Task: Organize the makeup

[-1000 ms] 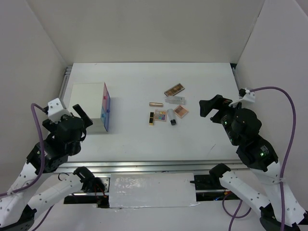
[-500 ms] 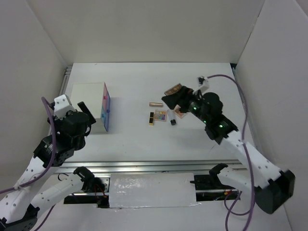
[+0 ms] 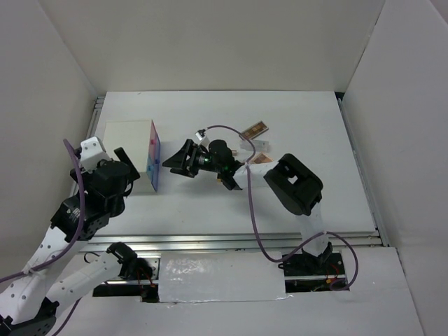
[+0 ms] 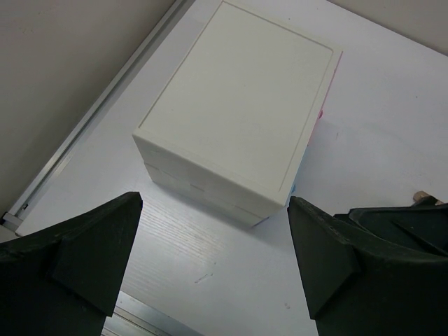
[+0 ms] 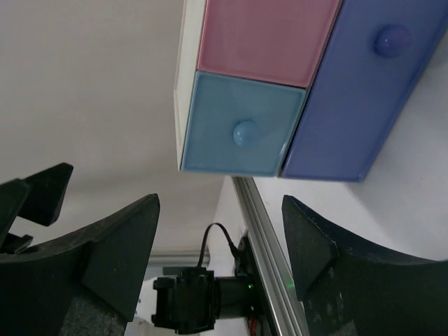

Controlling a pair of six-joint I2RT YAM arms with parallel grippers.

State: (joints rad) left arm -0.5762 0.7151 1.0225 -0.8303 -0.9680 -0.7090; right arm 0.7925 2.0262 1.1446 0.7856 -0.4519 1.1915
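Observation:
The makeup lies mid-table. I see the brown palette, the clear case and part of the peach palette. The other pieces are hidden under my right arm. My right gripper is open and empty, stretched left over the makeup and nearing the white box's drawer front. In the right wrist view the open gripper faces the pink drawer, light blue drawer and dark blue drawer. My left gripper is open and empty at the box's near-left side.
The white box stands at the left of the table, close to the metal rail and the left wall. In the left wrist view the open left gripper faces the white box. White walls enclose the table.
My right arm has swung from the right side across the makeup to the drawer front. My left gripper has moved slightly toward the white box.

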